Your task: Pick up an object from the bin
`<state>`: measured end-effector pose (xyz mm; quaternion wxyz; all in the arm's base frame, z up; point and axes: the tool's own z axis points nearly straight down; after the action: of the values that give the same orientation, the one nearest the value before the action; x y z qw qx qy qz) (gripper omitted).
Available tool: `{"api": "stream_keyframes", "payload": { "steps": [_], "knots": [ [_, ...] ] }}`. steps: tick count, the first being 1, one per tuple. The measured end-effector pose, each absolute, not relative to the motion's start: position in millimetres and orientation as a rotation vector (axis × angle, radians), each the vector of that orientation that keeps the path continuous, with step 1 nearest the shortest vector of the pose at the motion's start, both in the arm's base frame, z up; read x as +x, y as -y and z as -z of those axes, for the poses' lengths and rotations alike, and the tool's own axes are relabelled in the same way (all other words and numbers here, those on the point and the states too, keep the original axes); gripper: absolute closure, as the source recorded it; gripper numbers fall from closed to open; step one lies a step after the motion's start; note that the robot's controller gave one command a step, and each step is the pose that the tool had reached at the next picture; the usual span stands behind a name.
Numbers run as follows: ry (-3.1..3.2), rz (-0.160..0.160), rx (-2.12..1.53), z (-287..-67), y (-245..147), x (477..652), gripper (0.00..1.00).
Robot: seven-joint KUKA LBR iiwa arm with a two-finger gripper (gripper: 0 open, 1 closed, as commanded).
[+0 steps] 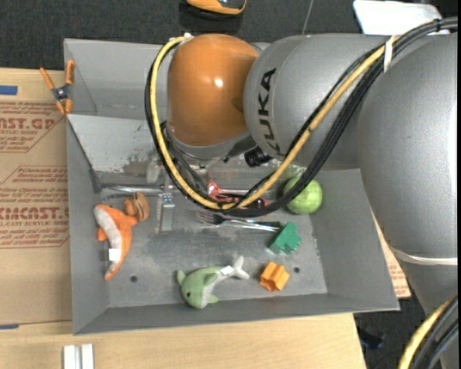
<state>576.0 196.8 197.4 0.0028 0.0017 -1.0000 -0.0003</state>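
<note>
The arm's (346,106) orange cover (207,91) hides most of the tool (166,204), so I cannot tell whether it is wide or narrow. Its metal end sits just right of the orange-and-white toy fish (114,233), near a small orange striped piece (139,206). Well right of the fish, cables (269,187) partly cover a green apple (307,198). The arm reads "KUKA".

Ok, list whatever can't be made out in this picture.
All in the camera view:
The gripper: mostly under the arm's orange cover; its state is unclear.
The green ball-like thing: left side covered by the cables, kind uncertain.
The thin metal piece: upper end runs under the arm.
The bin: right part covered by the arm.
</note>
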Motion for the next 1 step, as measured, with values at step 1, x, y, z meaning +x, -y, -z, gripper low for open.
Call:
{"api": "stream_keyframes", "payload": {
  "steps": [1],
  "knots": [
    [3.143, 0.003, 0.002, -201.7, -195.8, 578.0, 0.00]
  ]
}}
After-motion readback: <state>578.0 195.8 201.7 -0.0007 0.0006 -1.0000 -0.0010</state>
